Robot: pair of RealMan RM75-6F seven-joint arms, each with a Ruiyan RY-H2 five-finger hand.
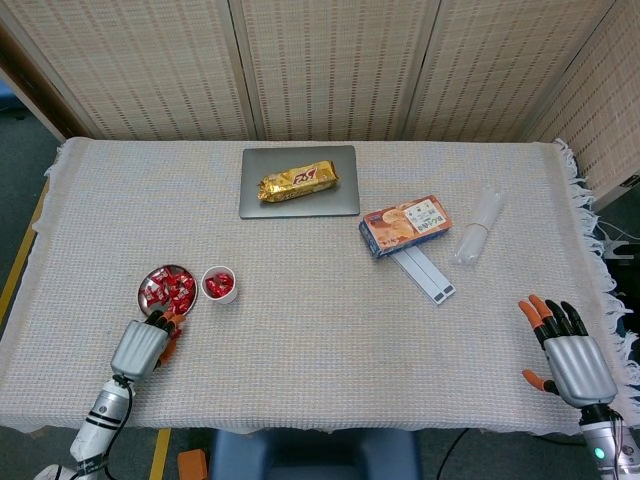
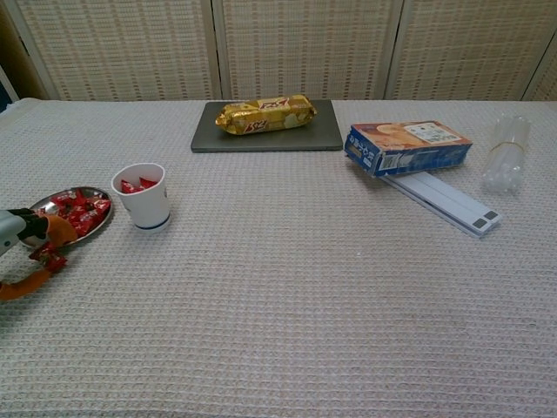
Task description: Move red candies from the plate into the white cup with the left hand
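While the left hand (image 1: 141, 346) is seen from the head at the plate's (image 1: 148, 291) six o'clock, fingertips at its rim, several red candies (image 1: 173, 292) are left there; some are already held in the white cup (image 1: 219, 285), at three o'clock. The right hand (image 1: 571, 352) is spread, idle. From the chest, one candy (image 2: 45, 255) is pinched just off the plate.

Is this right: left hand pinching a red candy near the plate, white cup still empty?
Not quite. The white cup already holds red candies, as the chest view shows. The rest stands: the left hand pinches a red candy just beside the plate.
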